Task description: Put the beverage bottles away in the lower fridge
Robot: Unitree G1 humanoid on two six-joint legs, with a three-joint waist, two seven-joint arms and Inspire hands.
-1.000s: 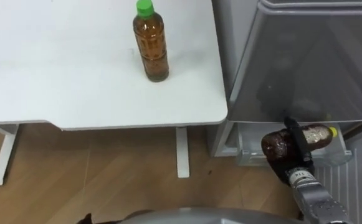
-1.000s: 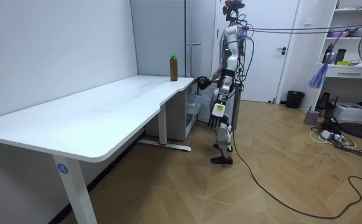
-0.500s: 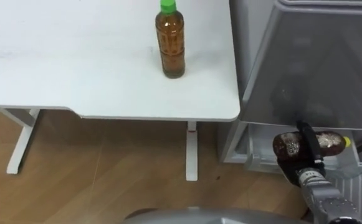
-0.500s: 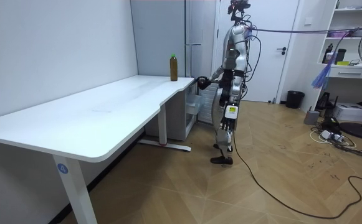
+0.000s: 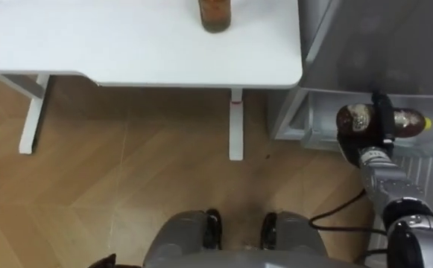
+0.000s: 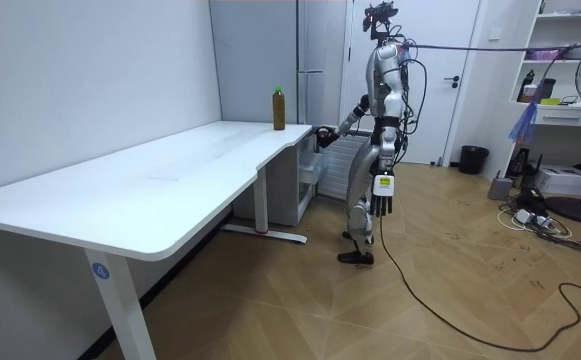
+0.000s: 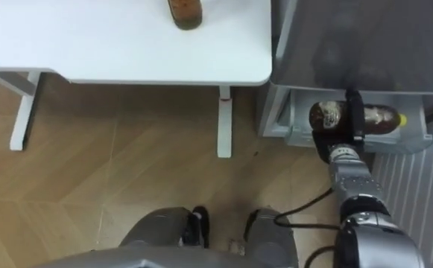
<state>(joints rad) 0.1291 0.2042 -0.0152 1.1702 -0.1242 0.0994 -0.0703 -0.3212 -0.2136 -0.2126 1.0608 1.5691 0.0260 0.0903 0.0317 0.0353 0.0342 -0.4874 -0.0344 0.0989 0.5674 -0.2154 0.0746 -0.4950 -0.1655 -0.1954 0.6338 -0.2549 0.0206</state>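
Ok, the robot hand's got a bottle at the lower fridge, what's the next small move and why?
Probably lower the bottle into the bin and let go: the right robot hand holds it sideways over the open bin, and a second bottle stands on the table.

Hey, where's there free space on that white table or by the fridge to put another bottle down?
The white table is bare everywhere left of the standing bottle, out to its front edge. It is crowded at the lower fridge drawer, where the right hand holds a second bottle.
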